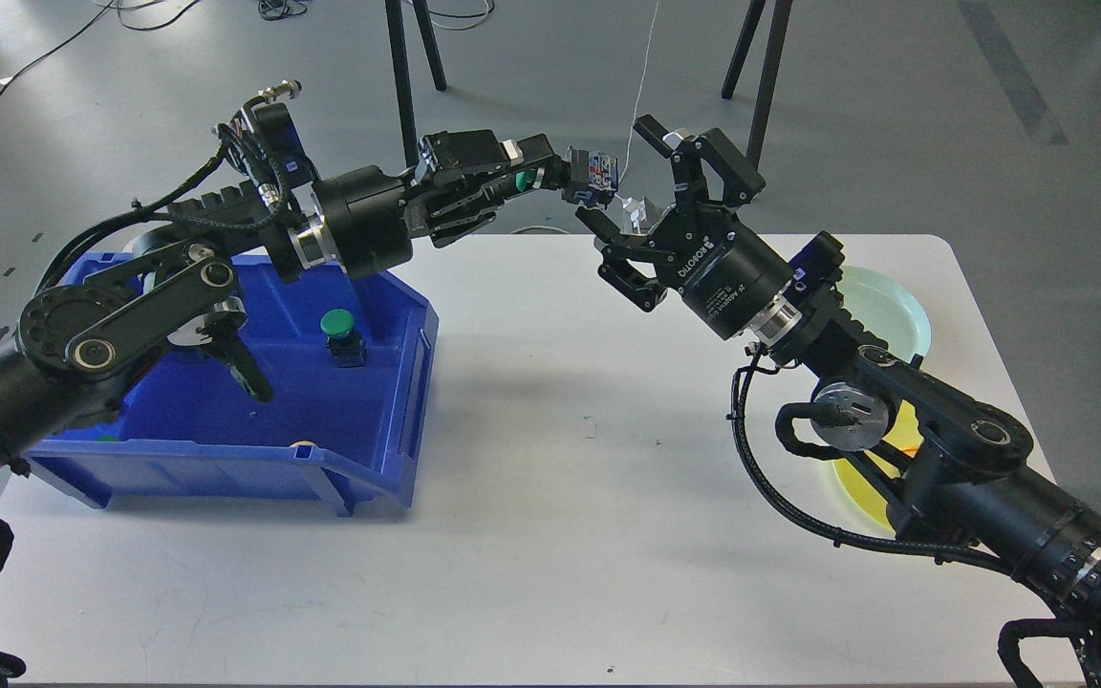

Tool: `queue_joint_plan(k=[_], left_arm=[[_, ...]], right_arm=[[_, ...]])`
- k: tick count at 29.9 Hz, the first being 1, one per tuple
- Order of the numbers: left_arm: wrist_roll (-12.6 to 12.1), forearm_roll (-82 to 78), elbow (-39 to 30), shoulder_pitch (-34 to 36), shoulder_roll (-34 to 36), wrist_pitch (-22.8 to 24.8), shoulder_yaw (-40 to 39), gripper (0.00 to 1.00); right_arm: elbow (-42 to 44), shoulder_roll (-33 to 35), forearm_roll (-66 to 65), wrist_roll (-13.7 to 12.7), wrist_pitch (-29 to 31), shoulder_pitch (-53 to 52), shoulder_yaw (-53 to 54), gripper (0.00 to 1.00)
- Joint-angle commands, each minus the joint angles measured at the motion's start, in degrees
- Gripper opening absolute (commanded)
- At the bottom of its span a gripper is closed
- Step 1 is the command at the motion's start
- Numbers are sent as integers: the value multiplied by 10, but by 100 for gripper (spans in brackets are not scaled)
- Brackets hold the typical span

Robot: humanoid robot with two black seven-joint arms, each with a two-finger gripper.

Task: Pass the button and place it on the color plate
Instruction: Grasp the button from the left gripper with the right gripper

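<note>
My left gripper [522,180] is shut on a green-capped button [581,179] and holds it out horizontally above the table's far edge, with the switch body pointing right. My right gripper [635,182] is open, its fingers spread just right of the held button, close to it but apart. A second green button [338,334] stands upright in the blue bin [378,449]. The pale green plate [899,315] and the yellow plate [861,478] lie at the right, the yellow one largely and the green one partly hidden behind my right arm.
The blue bin stands at the left of the white table [550,497]. Black stand legs [402,86] rise from the floor behind the table. A white cable [641,86] hangs behind the grippers.
</note>
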State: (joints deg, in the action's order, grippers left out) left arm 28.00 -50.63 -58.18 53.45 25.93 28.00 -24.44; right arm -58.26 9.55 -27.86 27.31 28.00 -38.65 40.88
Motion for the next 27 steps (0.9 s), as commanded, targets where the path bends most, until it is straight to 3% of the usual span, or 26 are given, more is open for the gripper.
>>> queue_joint_plan(k=[1, 13, 18, 27], left_arm=[[0, 0, 0, 0, 0, 0, 0, 23], [0, 1, 0, 0, 0, 0, 0, 24], [0, 2, 0, 0, 0, 0, 0, 25], [0, 1, 0, 0, -1, 0, 0, 34]], right_arm=[[1, -8, 0, 0, 0, -1, 1, 96], [-1, -8, -5, 1, 0, 0, 1, 53], [6, -9, -8, -2, 0, -5, 2, 21], [14, -9, -6, 0, 0, -12, 2, 17]])
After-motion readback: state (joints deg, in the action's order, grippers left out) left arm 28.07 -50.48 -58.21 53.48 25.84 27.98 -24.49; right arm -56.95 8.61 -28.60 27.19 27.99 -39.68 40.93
